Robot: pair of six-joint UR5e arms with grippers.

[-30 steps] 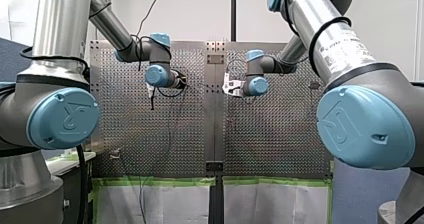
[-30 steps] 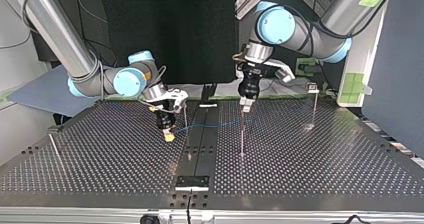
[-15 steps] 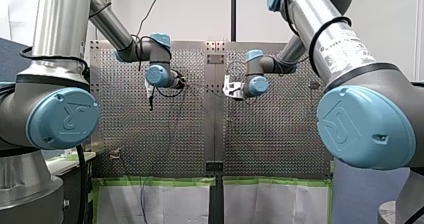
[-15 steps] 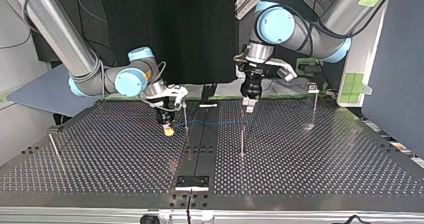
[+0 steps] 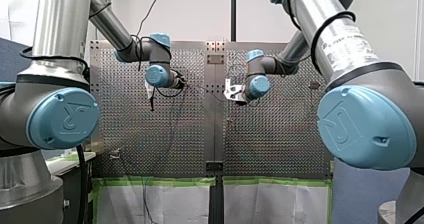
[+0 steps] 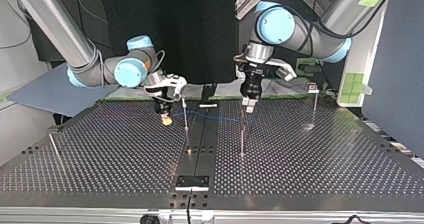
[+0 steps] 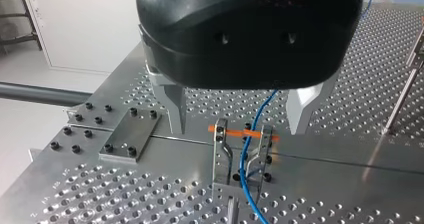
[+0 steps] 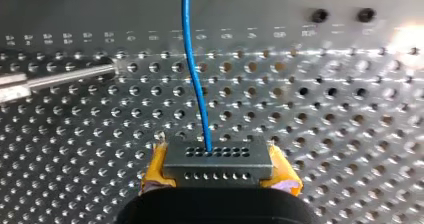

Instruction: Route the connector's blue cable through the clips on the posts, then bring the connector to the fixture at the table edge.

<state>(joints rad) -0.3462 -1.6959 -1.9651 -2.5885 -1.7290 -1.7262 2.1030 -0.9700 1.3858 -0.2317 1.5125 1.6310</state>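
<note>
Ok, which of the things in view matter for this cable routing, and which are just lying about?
Job: connector in my right gripper, blue cable, clip ahead of my open left gripper, posts, fixture.
Lying about: bolted plate, green tape.

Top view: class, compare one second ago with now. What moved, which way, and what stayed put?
My right gripper, shut on the connector, drew back from the camera toward the arms, and the blue cable now runs straighter. My left gripper, open, kept its place above a post; the posts did not move.
</note>
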